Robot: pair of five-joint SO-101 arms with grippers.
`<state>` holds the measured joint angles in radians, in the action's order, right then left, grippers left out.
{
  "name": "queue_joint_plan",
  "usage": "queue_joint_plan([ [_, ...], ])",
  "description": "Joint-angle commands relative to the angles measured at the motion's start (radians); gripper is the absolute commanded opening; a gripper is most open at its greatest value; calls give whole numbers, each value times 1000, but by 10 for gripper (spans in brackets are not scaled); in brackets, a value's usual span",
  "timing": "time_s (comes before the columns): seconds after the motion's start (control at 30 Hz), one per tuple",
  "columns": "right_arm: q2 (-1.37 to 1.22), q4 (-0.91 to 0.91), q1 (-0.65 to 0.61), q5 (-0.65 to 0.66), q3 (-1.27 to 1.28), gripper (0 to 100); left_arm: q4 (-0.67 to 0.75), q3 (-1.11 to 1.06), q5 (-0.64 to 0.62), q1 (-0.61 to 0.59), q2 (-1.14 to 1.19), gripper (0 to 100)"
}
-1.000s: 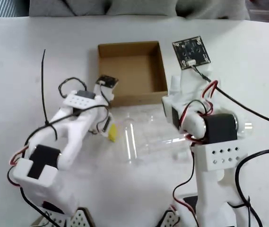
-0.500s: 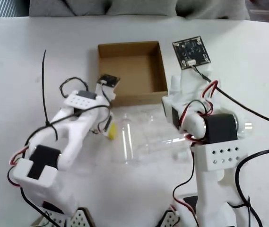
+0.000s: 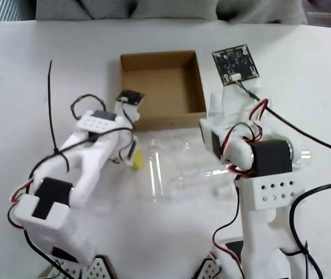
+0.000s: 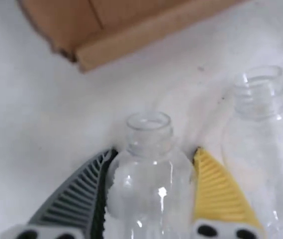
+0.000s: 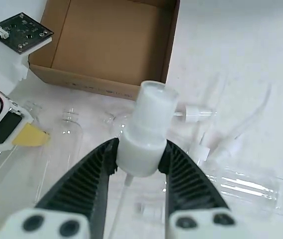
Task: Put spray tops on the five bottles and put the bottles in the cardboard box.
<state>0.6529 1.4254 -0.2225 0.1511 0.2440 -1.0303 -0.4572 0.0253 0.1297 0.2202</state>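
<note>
Slightly leftward the left gripper (image 4: 153,155) had drawn its bottle (image 4: 148,179), jaws clamped on its shoulders, just off the cardboard box's (image 3: 131,61) near wall, mid-way across the table (image 3: 305,70). The right gripper (image 5: 140,149) pinched a white spray top (image 5: 148,124) above other bottles (image 5: 61,134) lying loose.

Both arms: white printed shells, black servo blocks, twisted red, white and black leads, loose black cable.

Left arm (image 3: 86,163): white vent plate (image 3: 98,123) with rows of holes. The left gripper (image 4: 153,152) carries one dark grey ribbed finger and one yellow.

Right arm (image 3: 258,232): matching plate, with a bare square camera board (image 3: 235,64) at the wrist. The right gripper (image 5: 141,144) carries two black ribbed fingers on white bases with dark screw holes.
</note>
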Motion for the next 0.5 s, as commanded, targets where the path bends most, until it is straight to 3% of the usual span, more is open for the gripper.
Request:
queue_joint_plan([
  [0.0,27,-22,1,8,-8,19,46,52,-5,-64,-24,85],
  [0.27,25,-38,-2,3,-8,19,81,11,-8,-122,-331,85],
  [0.47,27,-76,-77,3,-8,19,325,-278,-9,-102,-633,85],
])
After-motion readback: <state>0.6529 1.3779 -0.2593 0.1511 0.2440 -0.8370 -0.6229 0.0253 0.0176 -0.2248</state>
